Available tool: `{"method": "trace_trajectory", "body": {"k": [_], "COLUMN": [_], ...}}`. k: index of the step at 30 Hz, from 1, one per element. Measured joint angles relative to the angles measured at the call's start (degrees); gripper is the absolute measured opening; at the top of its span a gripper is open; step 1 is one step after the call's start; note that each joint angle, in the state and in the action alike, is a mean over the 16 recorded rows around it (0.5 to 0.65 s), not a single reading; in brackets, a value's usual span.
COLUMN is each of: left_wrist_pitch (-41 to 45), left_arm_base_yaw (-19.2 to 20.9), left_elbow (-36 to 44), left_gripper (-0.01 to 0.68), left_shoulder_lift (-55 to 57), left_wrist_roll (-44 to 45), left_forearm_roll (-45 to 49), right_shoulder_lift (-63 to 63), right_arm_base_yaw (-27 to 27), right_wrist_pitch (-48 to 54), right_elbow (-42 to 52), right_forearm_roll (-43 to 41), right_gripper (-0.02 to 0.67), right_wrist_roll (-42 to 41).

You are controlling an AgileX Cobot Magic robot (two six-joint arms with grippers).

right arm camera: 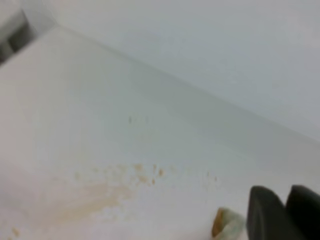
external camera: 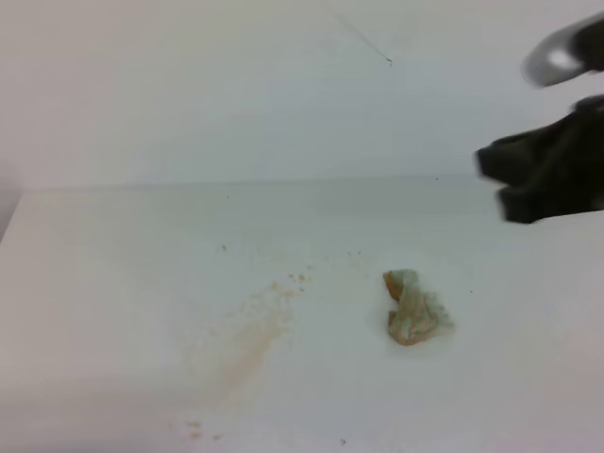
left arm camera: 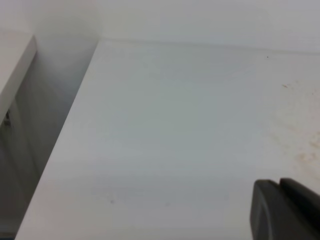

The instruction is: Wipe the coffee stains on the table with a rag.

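Note:
The rag (external camera: 413,309), a bunched pale green and white wad with brown patches, lies loose on the white table (external camera: 113,283), right of centre. The coffee stains (external camera: 250,330) are a faint tan streaky smear with specks, left of the rag. My right gripper (external camera: 493,184) hangs blurred above the table's far right, up and to the right of the rag, with its jaws apart and empty. The right wrist view shows the smear (right arm camera: 95,197), the rag's edge (right arm camera: 225,225) and two dark fingers (right arm camera: 267,215). The left wrist view shows two dark fingers (left arm camera: 280,212) and faint specks (left arm camera: 300,145).
A plain white wall (external camera: 283,85) rises behind the table. In the left wrist view the table's left edge (left arm camera: 65,130) drops into a gap, with another white surface (left arm camera: 15,55) beyond it.

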Motion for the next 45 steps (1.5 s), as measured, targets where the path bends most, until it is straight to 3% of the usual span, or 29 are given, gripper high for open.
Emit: {"method": "trace_trajectory", "body": {"k": [8,18,24,33,45], "left_wrist_pitch": [0.0,0.0,0.0,0.0,0.0], "left_arm_base_yaw": [0.0,0.0,0.0,0.0,0.0], "left_elbow": [0.0,0.0,0.0,0.0,0.0], "left_gripper": [-0.003,-0.002,-0.002,-0.002,-0.002], "left_shoulder_lift": [0.0,-0.5,-0.9,-1.3,-1.4], "left_wrist_roll": [0.0,0.0,0.0,0.0,0.0], "left_forearm_roll": [0.0,0.0,0.0,0.0,0.0], "right_shoulder_lift": [-22.4,-38.4,-40.4,-41.7,-54.7], "right_arm_base_yaw": [0.0,0.0,0.0,-1.0,-11.8], "right_wrist_pitch": [8.4,7.7,6.6,10.7,13.2], "right_elbow": [4.1,18.3,24.0,25.3,26.0], "right_forearm_roll": [-17.7,-37.0,-36.9,-34.3,-33.8], "right_gripper": [0.032,0.006,0.004,0.002,0.001], "right_wrist_roll": [15.3,35.3,36.9,37.2,37.2]}}
